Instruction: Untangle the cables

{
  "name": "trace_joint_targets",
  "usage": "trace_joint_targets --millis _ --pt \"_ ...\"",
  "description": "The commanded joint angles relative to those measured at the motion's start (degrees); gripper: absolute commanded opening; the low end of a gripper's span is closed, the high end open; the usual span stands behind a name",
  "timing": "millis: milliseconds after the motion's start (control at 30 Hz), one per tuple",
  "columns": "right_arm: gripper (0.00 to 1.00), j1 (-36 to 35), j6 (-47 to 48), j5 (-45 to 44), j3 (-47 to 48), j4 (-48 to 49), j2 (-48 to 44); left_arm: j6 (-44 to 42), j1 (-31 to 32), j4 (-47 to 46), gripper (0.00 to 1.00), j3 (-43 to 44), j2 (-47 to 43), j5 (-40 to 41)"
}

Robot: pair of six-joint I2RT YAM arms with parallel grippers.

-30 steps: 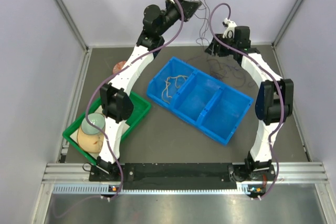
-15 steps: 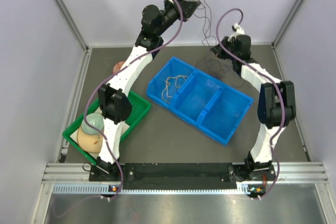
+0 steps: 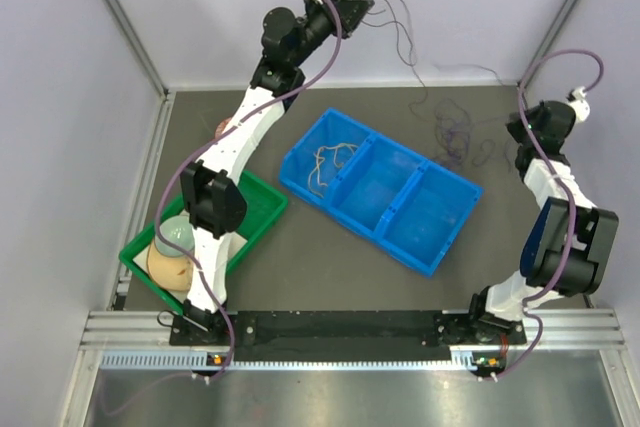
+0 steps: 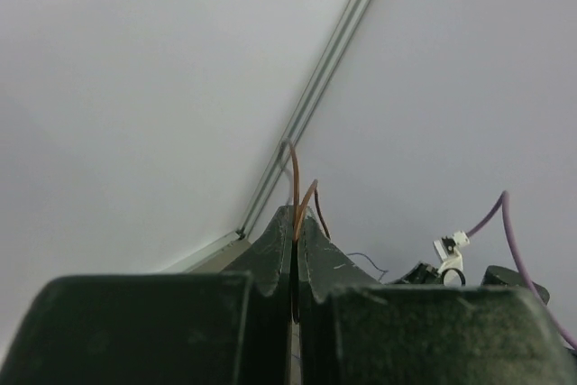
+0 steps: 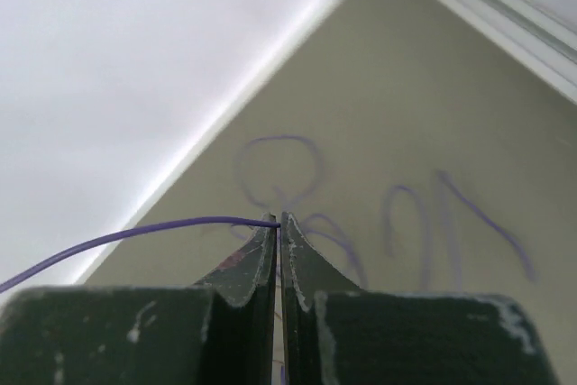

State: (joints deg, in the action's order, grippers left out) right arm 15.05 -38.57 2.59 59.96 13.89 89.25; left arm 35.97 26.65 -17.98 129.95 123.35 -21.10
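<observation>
A: Where do things stand, big to small?
B: The dark worktop (image 3: 330,277) carries a blue three-part bin (image 3: 357,224) in the middle and a green tray (image 3: 262,209) beside the left arm. The cable tangle (image 3: 455,132) lies loose on the worktop just beyond the bin's far right corner. One pale cable (image 3: 330,162) sits alone in the bin's left compartment.
A: And the pincers?
B: The left pincer (image 4: 297,223) is raised high against the back wall, clenched on a brown cable (image 4: 304,200). A thin strand hangs from there down toward the tangle. The right pincer (image 5: 279,221) is out at the right side, clenched on a purple cable (image 5: 135,233).
A: Which step, then?
B: I judge it the pulling-apart: two strands held, arms spread wide. Next calls for drawing them apart slowly, watching for any knot that tightens
</observation>
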Motion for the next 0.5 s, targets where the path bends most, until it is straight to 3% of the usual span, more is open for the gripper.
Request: trace_joint_targets --millis 0,233,467 --pt "0.00 5.1 -5.4 -2.9 -4.7 -1.1 -0.9 0.9 -1.3 -4.3 0.00 -0.2 -4.9 0.7" --pt "0.00 6.3 -6.5 0.0 -6.7 -1.8 3.6 3.2 -1.3 -5.6 0.00 0.5 -5.8 -1.0" --pt "0.00 6.3 -7.1 3.3 -7.4 0.0 5.2 3.1 -0.9 -8.8 0.00 -4.2 -12.9 -3.9"
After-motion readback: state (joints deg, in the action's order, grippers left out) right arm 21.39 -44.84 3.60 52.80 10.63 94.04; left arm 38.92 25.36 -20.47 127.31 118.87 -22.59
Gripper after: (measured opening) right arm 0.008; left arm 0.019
